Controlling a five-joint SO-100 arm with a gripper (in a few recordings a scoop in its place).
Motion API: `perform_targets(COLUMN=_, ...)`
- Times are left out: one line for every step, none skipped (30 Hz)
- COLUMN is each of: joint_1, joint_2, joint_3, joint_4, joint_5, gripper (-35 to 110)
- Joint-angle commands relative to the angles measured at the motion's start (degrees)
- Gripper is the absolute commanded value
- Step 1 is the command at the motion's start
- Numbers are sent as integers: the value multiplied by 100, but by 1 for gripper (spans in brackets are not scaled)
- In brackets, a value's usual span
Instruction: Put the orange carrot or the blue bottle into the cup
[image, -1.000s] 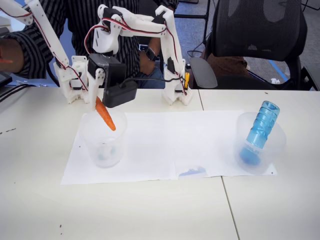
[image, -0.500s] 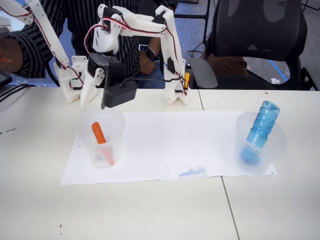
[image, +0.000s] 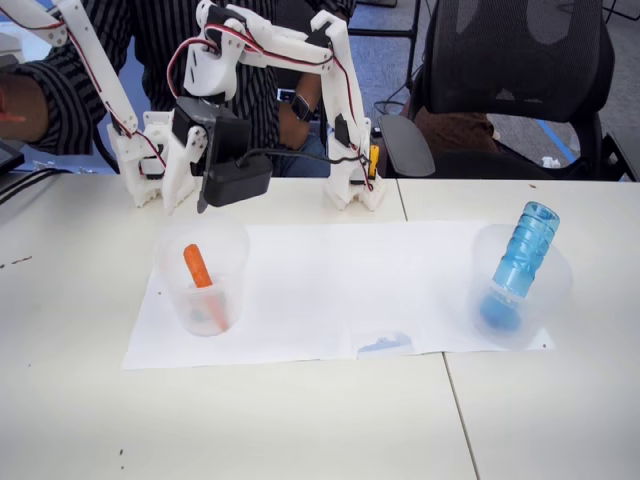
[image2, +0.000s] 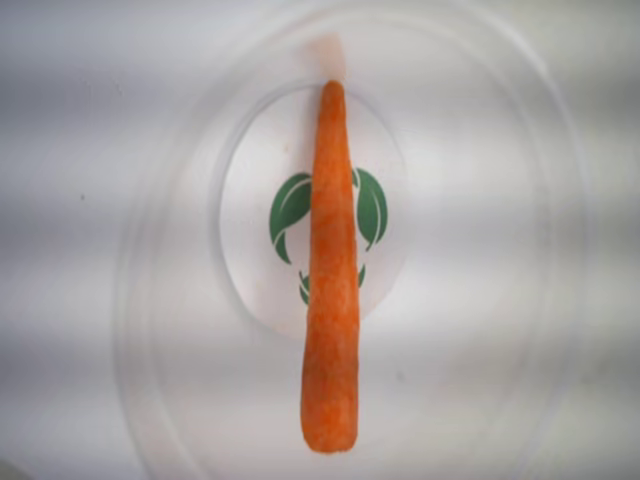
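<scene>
The orange carrot (image: 197, 267) leans inside the clear cup (image: 236, 262) on the left of the paper in the fixed view. From the wrist view the carrot (image2: 332, 270) lies across the bottom of the cup (image2: 140, 300), over a green leaf mark. My gripper (image: 192, 198) hangs just above the cup's back rim, open and holding nothing. The blue bottle (image: 522, 255) stands tilted in another clear cup (image: 555, 292) at the right.
A white paper sheet (image: 340, 290) covers the middle of the white table (image: 300, 420). The arm's base (image: 352, 185) stands at the back edge. A person in a striped shirt (image: 160, 40) and a black chair (image: 520, 80) are behind the table.
The gripper let go of the carrot, which dropped into the left cup. The gripper opened and has risen slightly since.
</scene>
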Motion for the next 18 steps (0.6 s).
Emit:
perform_targets(joint_1=185, joint_2=642, joint_3=-896, joint_4=-26, joint_5=185, gripper=8)
perform_targets(joint_1=185, joint_2=721, joint_3=-870, joint_4=-26, joint_5=185, gripper=8)
perform_targets(joint_1=185, joint_2=809, joint_3=-861, joint_4=-26, joint_5=185, gripper=8)
perform_targets(joint_1=185, joint_2=905, joint_3=-853, joint_4=-26, joint_5=185, gripper=8)
perform_targets(joint_1=185, joint_2=1002, joint_3=-835, joint_4=-26, joint_5=185, gripper=8)
perform_targets(joint_1=185, joint_2=1116, joint_3=-817, joint_4=-26, joint_5=185, gripper=8)
perform_targets(joint_1=185, joint_2=1230, joint_3=-809, joint_4=-9, joint_5=185, gripper=8)
perform_targets(joint_1=167, joint_2=1354, joint_3=-809, joint_4=62, joint_5=185, gripper=8)
perform_targets(joint_1=123, joint_2=1485, joint_3=-809, joint_4=193, joint_5=185, gripper=8)
perform_targets(joint_1=97, joint_2=1644, joint_3=-817, joint_4=378, joint_5=185, gripper=8)
perform_targets(joint_1=79, joint_2=1811, joint_3=-835, joint_4=589, joint_5=185, gripper=8)
perform_targets(joint_1=70, joint_2=1995, joint_3=-870, joint_4=809, joint_5=185, gripper=8)
perform_targets(joint_1=18, joint_2=2188, joint_3=-888, joint_4=1020, joint_5=185, gripper=8)
perform_targets(joint_1=-105, joint_2=2391, joint_3=-896, joint_4=1204, joint_5=185, gripper=8)
perform_targets(joint_1=-246, joint_2=2610, joint_3=-896, joint_4=1380, joint_5=185, gripper=8)
perform_targets(joint_1=-387, joint_2=2839, joint_3=-817, joint_4=1459, joint_5=185, gripper=8)
perform_targets(joint_1=-492, joint_2=3067, joint_3=-800, joint_4=1468, joint_5=185, gripper=8)
perform_targets(joint_1=-589, joint_2=3296, joint_3=-765, joint_4=1441, joint_5=185, gripper=8)
